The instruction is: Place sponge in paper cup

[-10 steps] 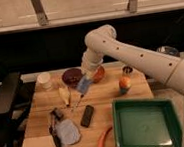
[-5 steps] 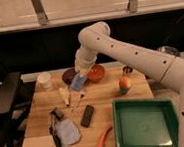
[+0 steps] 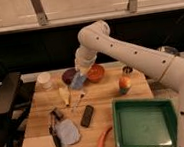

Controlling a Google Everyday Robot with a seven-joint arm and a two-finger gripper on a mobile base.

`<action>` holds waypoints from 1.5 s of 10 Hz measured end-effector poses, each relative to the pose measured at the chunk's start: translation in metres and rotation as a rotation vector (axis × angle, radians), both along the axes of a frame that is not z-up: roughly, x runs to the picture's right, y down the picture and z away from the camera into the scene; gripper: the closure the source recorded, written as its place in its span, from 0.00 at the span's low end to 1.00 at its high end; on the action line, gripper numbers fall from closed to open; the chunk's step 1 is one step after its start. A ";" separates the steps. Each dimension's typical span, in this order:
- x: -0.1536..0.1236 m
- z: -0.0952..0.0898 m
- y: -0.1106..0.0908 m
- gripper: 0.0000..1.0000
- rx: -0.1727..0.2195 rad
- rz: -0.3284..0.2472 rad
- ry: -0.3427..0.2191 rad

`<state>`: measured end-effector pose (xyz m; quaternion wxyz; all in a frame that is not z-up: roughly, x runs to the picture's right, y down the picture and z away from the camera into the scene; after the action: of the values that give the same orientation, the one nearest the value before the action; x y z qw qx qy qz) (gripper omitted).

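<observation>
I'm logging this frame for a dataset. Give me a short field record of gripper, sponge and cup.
gripper: above the table's back, in front of the dark purple bowl, shut on the sponge
sponge: light blue, held off the table
paper cup: upright, white, apart from the sponge, nearer the picture's left edge
task state: sponge not yet in the paper cup
</observation>
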<state>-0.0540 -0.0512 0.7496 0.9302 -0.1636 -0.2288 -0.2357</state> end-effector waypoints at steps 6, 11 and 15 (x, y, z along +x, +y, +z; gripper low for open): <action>-0.086 0.025 -0.094 1.00 0.236 -0.140 -0.107; -0.150 0.027 -0.123 1.00 0.394 -0.226 -0.258; -0.153 0.028 -0.123 1.00 0.398 -0.226 -0.268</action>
<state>-0.2074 -0.1738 0.7774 0.8734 0.0309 -0.2792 -0.3979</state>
